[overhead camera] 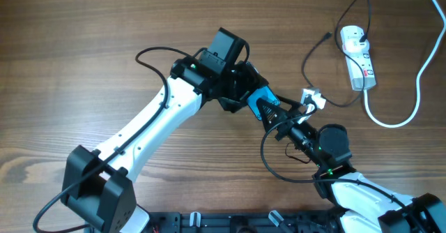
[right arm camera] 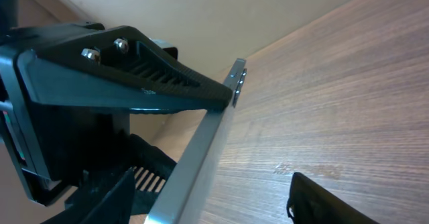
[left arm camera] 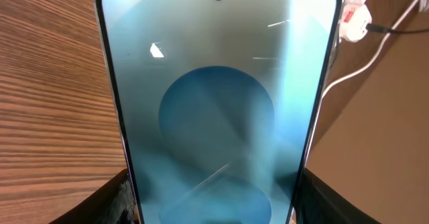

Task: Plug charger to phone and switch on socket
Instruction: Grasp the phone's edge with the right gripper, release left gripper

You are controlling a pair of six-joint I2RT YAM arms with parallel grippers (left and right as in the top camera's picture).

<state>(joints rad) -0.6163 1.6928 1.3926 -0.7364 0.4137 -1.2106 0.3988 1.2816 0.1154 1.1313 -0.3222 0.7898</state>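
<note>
The table [overhead camera: 83,24] is of brown wood with a fine grain, and it fills the whole overhead view. The left arm [overhead camera: 150,121] comes from the near left corner towards the middle. Its left gripper [overhead camera: 249,97] is closed on the phone [left arm camera: 214,103], with one black finger on each long side, and holds it above the table at about the middle. The right arm [overhead camera: 362,191] comes from the near right corner. The fingers of the right gripper [overhead camera: 280,119] stand wide apart at the phone's lower end, the phone's metal edge runs between them, and they hold nothing. The thick white cord [overhead camera: 418,86] makes a loop along the right edge. The socket [overhead camera: 357,58] lies flat near the far right corner. The charger [overhead camera: 305,67] lies curved on the table just left of the socket, and I cannot tell where its tip is.
</note>
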